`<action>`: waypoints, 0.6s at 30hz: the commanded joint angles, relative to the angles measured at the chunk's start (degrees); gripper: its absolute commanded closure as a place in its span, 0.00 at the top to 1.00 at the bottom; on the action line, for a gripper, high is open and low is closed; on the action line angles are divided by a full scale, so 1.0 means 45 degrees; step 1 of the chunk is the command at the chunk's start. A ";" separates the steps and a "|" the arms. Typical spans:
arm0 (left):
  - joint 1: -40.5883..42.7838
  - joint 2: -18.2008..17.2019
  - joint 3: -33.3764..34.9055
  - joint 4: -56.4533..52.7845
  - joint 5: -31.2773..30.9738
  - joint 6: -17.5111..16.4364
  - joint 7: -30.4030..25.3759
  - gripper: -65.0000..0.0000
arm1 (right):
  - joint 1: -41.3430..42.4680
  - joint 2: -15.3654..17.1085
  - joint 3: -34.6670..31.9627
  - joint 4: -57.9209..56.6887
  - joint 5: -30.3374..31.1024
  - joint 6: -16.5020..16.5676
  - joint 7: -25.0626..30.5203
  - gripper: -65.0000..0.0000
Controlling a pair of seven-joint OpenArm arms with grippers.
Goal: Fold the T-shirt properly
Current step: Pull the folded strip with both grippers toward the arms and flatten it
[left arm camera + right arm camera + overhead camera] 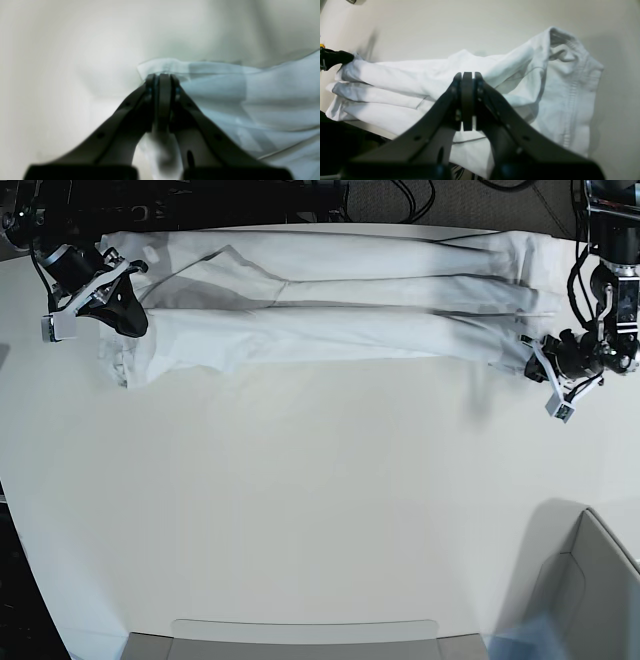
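Left gripper [162,76] & right gripper [467,75], both pinching T-shirt [330,305] ends, stretched along desk [320,510] far edge.

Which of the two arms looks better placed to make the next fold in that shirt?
Neither clearly. The left gripper and right gripper are both shut on opposite ends of the plain white wrinkled cotton T-shirt, stretched between them, so they would probably move together.
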 commanded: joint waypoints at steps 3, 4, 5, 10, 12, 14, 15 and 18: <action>0.0368 0.0126 -0.0746 0.0645 0.0140 -0.0445 0.0929 0.00 | -0.0031 0.0113 0.0142 0.0225 0.0321 0.0055 0.0273 0.00; 0.0388 0.0145 -0.1410 0.1056 0.0140 -0.0445 0.1086 0.00 | 0.0008 0.0094 0.0142 0.0225 0.0340 0.0055 0.0273 0.00; 0.0466 0.0184 -0.2172 0.1485 0.0140 -0.0445 0.1476 0.00 | 0.0028 0.0074 0.0142 0.0225 0.0360 0.0055 0.0292 0.00; 0.0837 0.0243 -0.5337 0.3439 0.0121 -0.0445 0.3684 0.00 | 0.0340 -0.0082 0.0162 0.0244 0.0692 0.0055 0.0312 0.00; 0.0837 0.0243 -0.5982 0.4064 0.0101 -0.0445 0.4251 0.00 | 0.0340 -0.0043 0.0162 0.0244 0.1200 0.0055 0.0351 0.00; 0.0974 0.0243 -0.6529 0.4709 0.0101 -0.0445 0.4719 0.00 | 0.0477 0.0016 0.0162 0.0244 0.2020 0.0055 0.0292 0.00; 0.1169 0.0243 -0.6763 0.4943 0.0101 -0.0445 0.4876 0.00 | 0.0497 0.0016 0.0162 0.0244 0.2392 0.0055 0.0292 0.00; 0.1541 0.0243 -0.7271 0.5647 0.0082 -0.0445 0.5227 0.00 | 0.0497 0.0035 0.0162 0.0244 0.2939 0.0055 0.0292 0.00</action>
